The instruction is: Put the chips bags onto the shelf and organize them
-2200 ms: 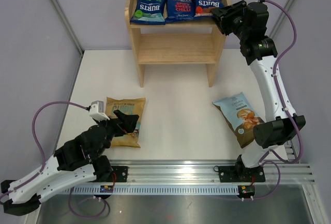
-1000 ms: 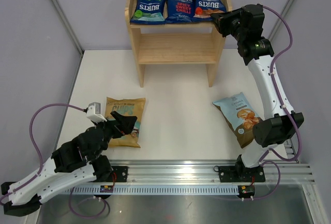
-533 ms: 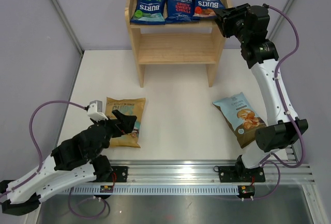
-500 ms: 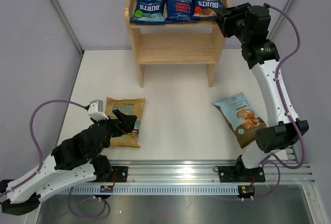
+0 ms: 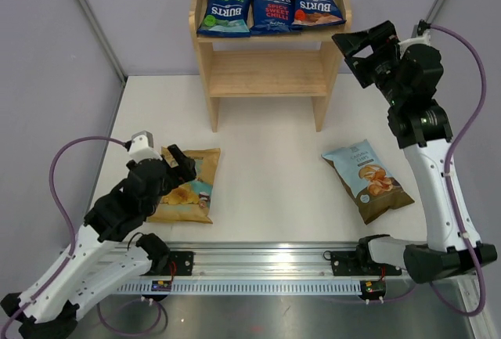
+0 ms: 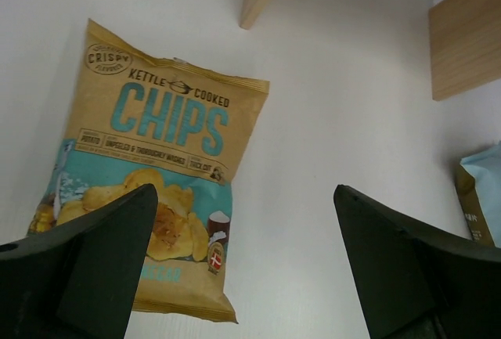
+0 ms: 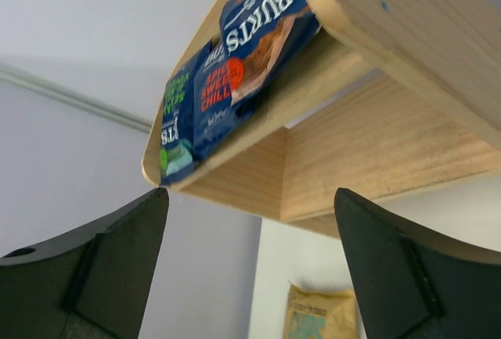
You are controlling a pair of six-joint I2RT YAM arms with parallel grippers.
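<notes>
Left wrist misses shelved Burts bags (image 5: pixel 272 10)

tan CHIPS bag (image 6: pixel 164 135) (teal band), pale wood shelf (image 5: pixel 266 73)

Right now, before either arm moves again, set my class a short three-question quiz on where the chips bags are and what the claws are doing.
1. True or false: three Burts bags lie on the top tier of the shelf.
2. Where is the tan CHIPS bag? A) on the table, by the left claw; B) on the lower tier; C) on the top tier.
3. What does the right claw hold?

Key: 1 true. 2 A. 3 nothing; it is open beside the shelf, and the light-blue-and-brown bag lies on the table.
</notes>
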